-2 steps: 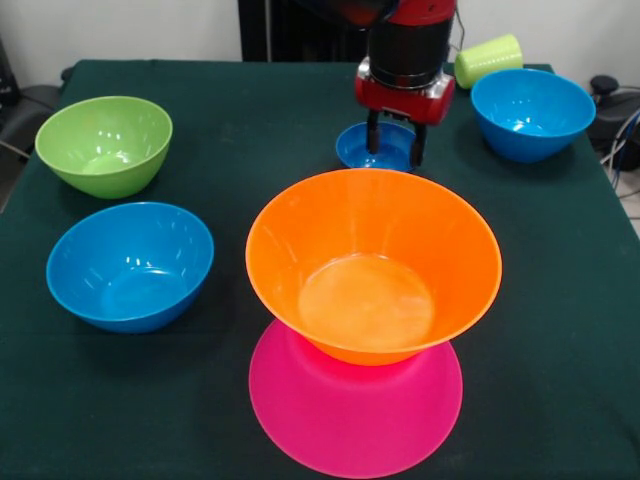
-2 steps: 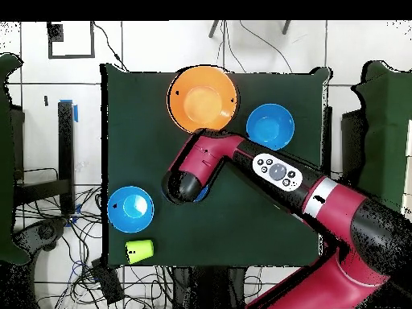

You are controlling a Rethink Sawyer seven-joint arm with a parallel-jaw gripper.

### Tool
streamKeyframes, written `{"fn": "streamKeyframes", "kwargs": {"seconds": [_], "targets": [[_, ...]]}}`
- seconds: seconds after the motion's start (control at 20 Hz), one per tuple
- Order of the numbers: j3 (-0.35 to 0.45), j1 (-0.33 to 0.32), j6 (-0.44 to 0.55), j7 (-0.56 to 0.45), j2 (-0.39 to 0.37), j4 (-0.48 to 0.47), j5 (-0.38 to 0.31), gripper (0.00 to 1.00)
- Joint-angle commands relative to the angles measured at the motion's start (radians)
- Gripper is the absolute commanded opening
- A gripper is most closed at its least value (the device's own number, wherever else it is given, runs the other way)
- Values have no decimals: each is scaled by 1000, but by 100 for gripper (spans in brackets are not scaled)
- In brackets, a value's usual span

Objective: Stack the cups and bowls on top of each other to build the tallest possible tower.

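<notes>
While the arm stood above the table, the gripper [image 1: 396, 150] had its fingers parted, reaching into the small dark-blue bowl [image 1: 358, 152], one finger touching its rim.

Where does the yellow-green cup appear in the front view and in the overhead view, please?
Front view: yellow-green cup lies on its side at the top right, beside a blue bowl.
Overhead view: cup at lower left, below the same blue bowl.
Shared landmark: the orange bowl.
</notes>
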Motion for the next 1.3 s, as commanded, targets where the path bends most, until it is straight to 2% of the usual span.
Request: {"fn": "streamKeyframes", "kwargs": {"seconds": [0.05, 0.35, 0.45, 0.55, 0.65, 1.1, 1.3], "targets": [[-126, 21, 5, -318, 63, 80, -42, 100], [-130, 12, 2, -354, 90, 100, -38, 100], [-138, 21, 14, -266, 71, 87, -55, 100], [-151, 12, 36, -88, 67, 59, -38, 100], [-155, 2, 46, -22, 77, 52, -14, 100], [-154, -10, 46, -42, 90, 55, 13, 100], [-134, -3, 84, -30, 74, 40, 59, 100]]}}
